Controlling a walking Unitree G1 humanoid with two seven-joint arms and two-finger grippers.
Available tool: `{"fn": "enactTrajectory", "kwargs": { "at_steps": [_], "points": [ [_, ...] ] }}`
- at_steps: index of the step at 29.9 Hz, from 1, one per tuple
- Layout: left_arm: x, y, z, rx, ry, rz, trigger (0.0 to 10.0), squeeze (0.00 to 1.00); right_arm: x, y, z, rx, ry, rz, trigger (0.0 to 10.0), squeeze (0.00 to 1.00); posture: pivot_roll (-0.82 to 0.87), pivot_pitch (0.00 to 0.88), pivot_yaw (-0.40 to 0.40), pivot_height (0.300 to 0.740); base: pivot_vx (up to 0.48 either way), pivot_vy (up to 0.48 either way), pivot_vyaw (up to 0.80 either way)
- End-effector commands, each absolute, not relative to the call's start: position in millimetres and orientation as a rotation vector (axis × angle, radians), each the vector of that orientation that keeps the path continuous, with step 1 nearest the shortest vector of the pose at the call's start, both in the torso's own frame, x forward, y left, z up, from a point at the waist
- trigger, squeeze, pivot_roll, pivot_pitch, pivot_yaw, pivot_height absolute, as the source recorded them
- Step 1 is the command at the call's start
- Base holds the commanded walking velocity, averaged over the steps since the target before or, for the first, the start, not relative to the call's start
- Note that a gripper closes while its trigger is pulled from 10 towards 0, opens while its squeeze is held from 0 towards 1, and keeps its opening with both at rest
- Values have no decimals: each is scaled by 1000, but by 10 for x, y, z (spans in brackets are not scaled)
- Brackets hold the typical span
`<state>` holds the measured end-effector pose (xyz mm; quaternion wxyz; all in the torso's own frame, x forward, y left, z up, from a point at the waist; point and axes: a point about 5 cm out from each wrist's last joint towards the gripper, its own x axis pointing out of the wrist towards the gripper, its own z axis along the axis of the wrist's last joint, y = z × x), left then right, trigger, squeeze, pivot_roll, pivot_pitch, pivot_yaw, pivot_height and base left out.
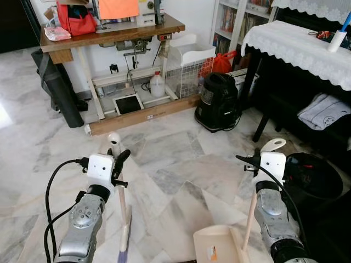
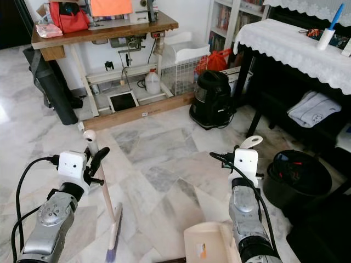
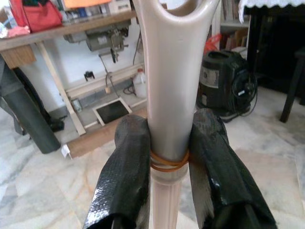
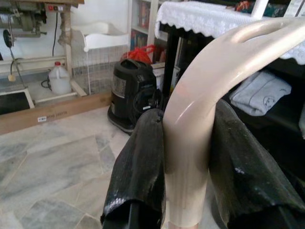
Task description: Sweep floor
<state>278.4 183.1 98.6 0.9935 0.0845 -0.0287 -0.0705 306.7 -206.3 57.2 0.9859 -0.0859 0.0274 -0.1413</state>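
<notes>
Marble floor lies open before broom.

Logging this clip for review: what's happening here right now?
The robot stands on a marble floor, set up to sweep. Its left gripper is clamped on a beige broom handle, bristles down on the floor. Its right gripper is clamped on the upright handle of a beige dustpan, which sits on the floor just ahead.

The floor is grey and white marble tiles. On it stand a black vacuum cleaner, a white plastic jug and a black bucket. A broom head and a beige dustpan rest on the tiles in front.
</notes>
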Motion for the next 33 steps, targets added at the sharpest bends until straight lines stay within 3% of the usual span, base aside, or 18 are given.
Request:
{"fn": "enactTrajectory", "kwargs": {
  "at_steps": [1, 15, 26, 33],
  "points": [
    [2786, 1854, 1005, 189, -55, -150, 10000, 0, 3115, -2093, 638, -198, 36, -291, 10000, 0, 39, 50, 7, 740, 0, 0, 0],
    [2785, 1882, 1060, 190, -75, -145, 10000, 0, 3167, -2131, 617, -207, 67, -341, 10000, 0, 50, 73, 16, 740, 0, 0, 0],
    [2770, 1889, 1086, 184, -84, -150, 10000, 0, 3002, -2147, 302, -252, 241, -351, 10000, 0, 55, 79, 21, 740, 0, 0, 0],
    [2771, 1868, 1093, 179, -90, -154, 10000, 0, 2997, -2148, 283, -248, 250, -353, 10000, 0, 54, 79, 21, 740, 0, 0, 0]
  ]
}}
